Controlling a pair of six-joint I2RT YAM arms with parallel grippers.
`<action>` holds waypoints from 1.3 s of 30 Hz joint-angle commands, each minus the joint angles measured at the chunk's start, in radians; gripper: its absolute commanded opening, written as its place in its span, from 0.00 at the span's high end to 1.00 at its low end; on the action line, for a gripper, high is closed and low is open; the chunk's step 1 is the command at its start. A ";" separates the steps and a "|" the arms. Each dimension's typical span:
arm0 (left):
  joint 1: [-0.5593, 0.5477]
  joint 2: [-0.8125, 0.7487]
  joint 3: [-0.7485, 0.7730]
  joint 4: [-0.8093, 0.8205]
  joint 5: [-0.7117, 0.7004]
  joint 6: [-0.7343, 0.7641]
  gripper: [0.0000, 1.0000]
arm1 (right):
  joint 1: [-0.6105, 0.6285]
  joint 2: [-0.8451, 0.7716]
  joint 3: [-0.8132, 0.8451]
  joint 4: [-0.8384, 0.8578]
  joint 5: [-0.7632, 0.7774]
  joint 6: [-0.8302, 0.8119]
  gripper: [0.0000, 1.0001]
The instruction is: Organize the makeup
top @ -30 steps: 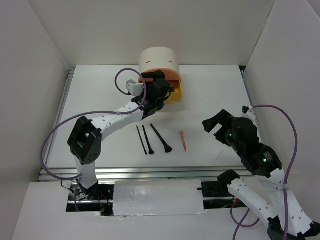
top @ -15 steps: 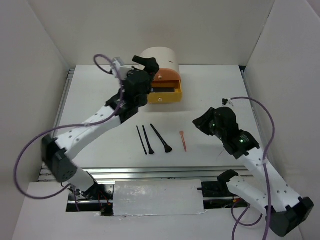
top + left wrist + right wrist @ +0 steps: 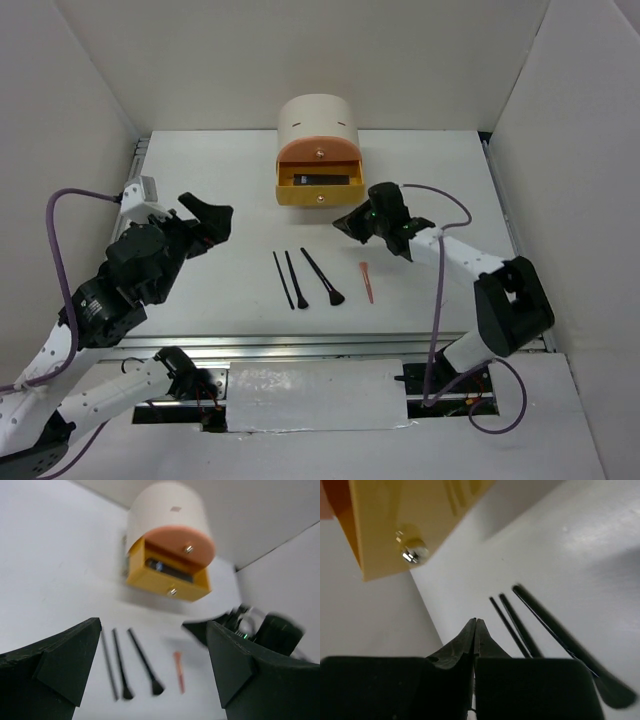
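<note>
Three black makeup pieces lie side by side mid-table: a thin stick [image 3: 283, 281], a second stick [image 3: 294, 278] and a flared-head brush [image 3: 322, 276]. To their right lies a salmon-pink stick [image 3: 366, 282]. A dark grey box [image 3: 322, 179] sits in the pulled-out yellow drawer [image 3: 318, 196]. My left gripper [image 3: 212, 228] hangs open, high at the left, looking down on the sticks [image 3: 120, 665] and the brush [image 3: 144, 662]. My right gripper [image 3: 340, 224] is shut on nothing just below the drawer's right corner, and its closed tips [image 3: 475, 622] point past the drawer knob [image 3: 412, 551].
The cream cylindrical organizer [image 3: 318, 122] stands at the back centre with an orange drawer front [image 3: 318, 153] above the yellow one. White walls close in the left, right and back. A metal rail [image 3: 300, 345] runs along the table's near edge.
My left arm has pulled back from the organizer to the near left, still open. My right arm has swung in toward the yellow drawer and its jaws have shut.
</note>
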 commanded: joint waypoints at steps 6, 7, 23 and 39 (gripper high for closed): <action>0.005 -0.017 0.146 -0.501 -0.063 0.016 0.01 | 0.019 0.278 0.334 0.088 0.036 0.150 1.00; 0.005 -0.017 0.157 -0.524 -0.068 0.011 0.01 | 0.017 0.307 0.348 0.085 0.039 0.165 1.00; 0.005 -0.023 0.179 -0.520 -0.004 0.050 0.01 | 0.019 0.414 0.454 0.105 0.076 0.217 1.00; 0.004 -0.040 0.137 -0.523 0.019 0.014 0.01 | -0.029 0.482 0.591 0.078 0.117 0.096 1.00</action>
